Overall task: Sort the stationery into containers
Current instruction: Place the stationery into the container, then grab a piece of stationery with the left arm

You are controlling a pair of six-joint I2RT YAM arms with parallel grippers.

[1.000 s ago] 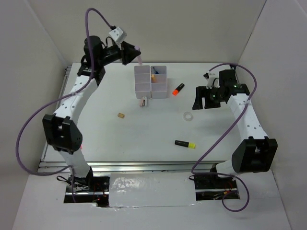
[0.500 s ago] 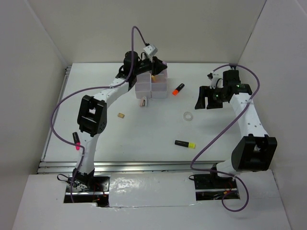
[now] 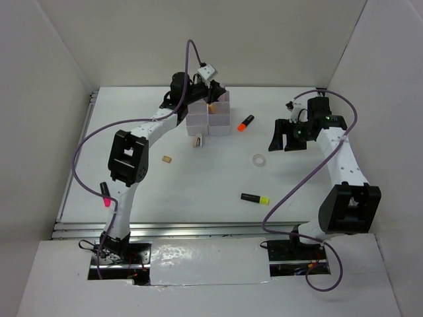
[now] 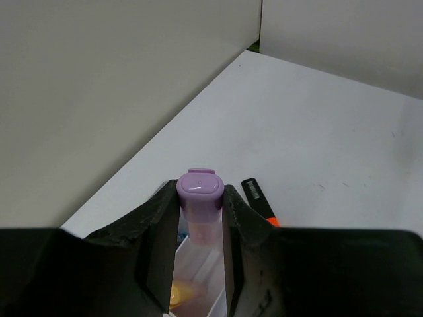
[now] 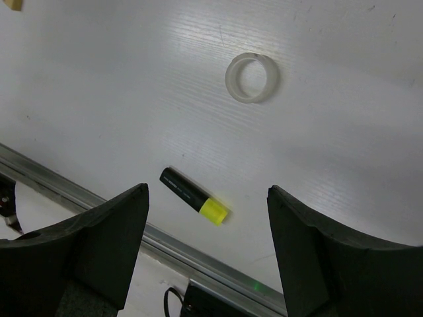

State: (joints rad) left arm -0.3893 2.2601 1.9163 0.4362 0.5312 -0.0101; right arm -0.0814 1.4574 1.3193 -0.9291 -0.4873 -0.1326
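Observation:
My left gripper [image 3: 211, 93] is shut on a pink marker with a purple cap [image 4: 199, 198] and holds it upright over the back of the white bins [image 3: 198, 121]. In the left wrist view a bin [image 4: 210, 290] with something yellow inside lies right under the marker. An orange-and-black highlighter [image 3: 246, 122] lies just right of the bins and shows in the left wrist view [image 4: 259, 200]. My right gripper [image 3: 285, 140] is open and empty above the table. Its view shows the clear tape ring [image 5: 252, 77] and the yellow-and-black highlighter [image 5: 195, 196].
A small grey-and-white item lies in front of the bins. A tan eraser [image 3: 167, 158] lies left of centre, the tape ring [image 3: 259, 160] right of centre, the yellow highlighter [image 3: 255, 198] nearer the front. A small pink item [image 3: 105, 196] shows by the left arm. White walls enclose the table.
My left arm has swung from the back left over to the bins, carrying the pink marker, and is still moving. The right arm has barely moved.

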